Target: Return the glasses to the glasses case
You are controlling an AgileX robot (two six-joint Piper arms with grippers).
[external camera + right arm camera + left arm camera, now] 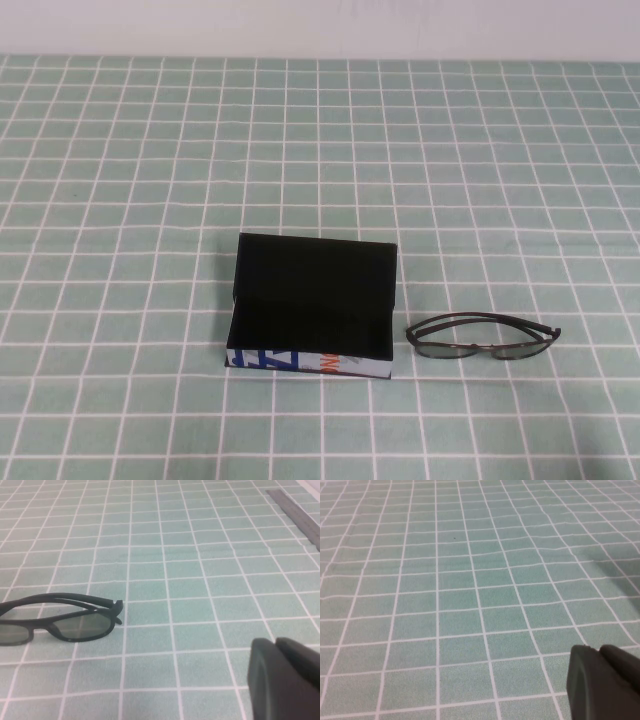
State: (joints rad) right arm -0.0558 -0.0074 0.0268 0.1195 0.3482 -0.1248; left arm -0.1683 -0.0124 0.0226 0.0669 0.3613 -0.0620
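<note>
1. Green checked cloth covers the tabletop [150,200], wide bare room all around.
2. Glasses case [313,310] stands open near the front edge.
3. Glasses [482,338] lie folded just right of it, apart.
4. Right pincer [285,680] hovers clenched near the glasses.
5. Left pincer [602,685]: clenched, empty.

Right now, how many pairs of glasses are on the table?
1. The glasses lie folded on the tablecloth just right of the open glasses case, not inside it. None shows inside.

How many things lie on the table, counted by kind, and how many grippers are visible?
glasses: 1
glasses case, lid open: 1
grippers: 2, left gripper and right gripper, each seen only in its own wrist view
Total: 4
</note>
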